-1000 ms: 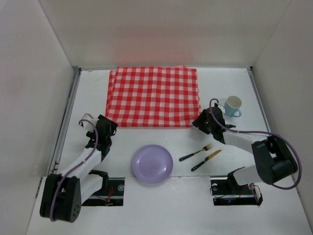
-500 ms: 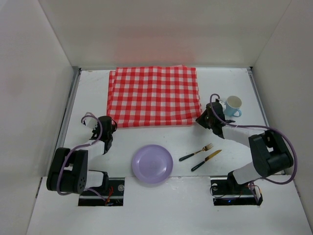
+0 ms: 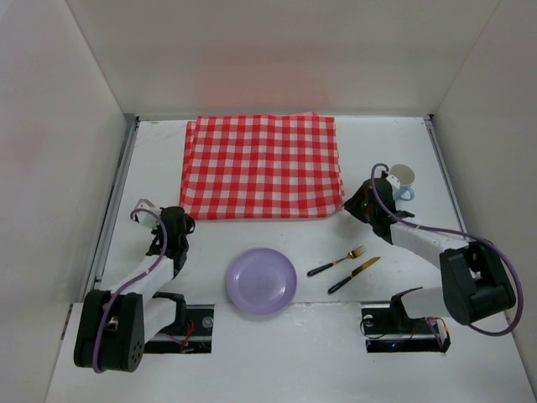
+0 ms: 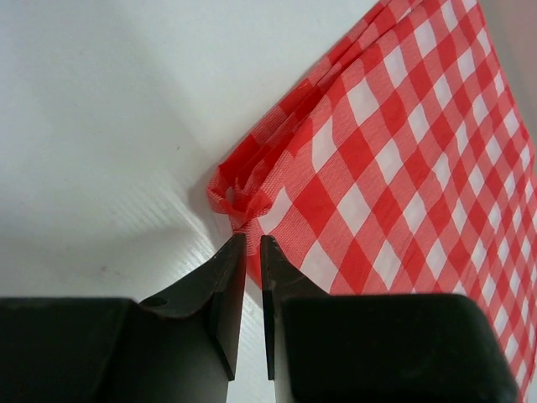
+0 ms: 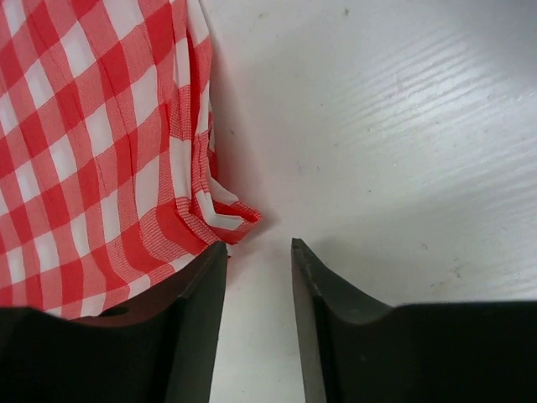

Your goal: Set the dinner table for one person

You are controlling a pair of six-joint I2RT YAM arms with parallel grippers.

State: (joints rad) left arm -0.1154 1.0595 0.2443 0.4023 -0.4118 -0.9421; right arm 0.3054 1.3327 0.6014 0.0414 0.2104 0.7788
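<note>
The red-and-white checked cloth point(image 3: 262, 164) lies folded at the back middle of the dinner table point(image 3: 394, 138). My left gripper point(image 3: 179, 221) sits low at the cloth's near left corner. In the left wrist view its jaws point(image 4: 252, 239) are nearly shut, with the bunched cloth corner point(image 4: 239, 201) at their tips. My right gripper point(image 3: 352, 206) is at the near right corner. It stands open point(image 5: 258, 243) over bare table, and the crumpled cloth corner point(image 5: 226, 220) lies just beyond its left finger.
A lilac plate point(image 3: 262, 281) sits near the front middle. To its right lie a fork point(image 3: 336, 262) and a knife point(image 3: 353, 274) with dark handles. A pale blue mug point(image 3: 402, 181) stands just behind the right gripper. White walls enclose the table.
The left jaws nearly closed at the cloth's corner and drew back slightly toward the near left. The right jaws closed, then reopened, letting the right corner drop.
</note>
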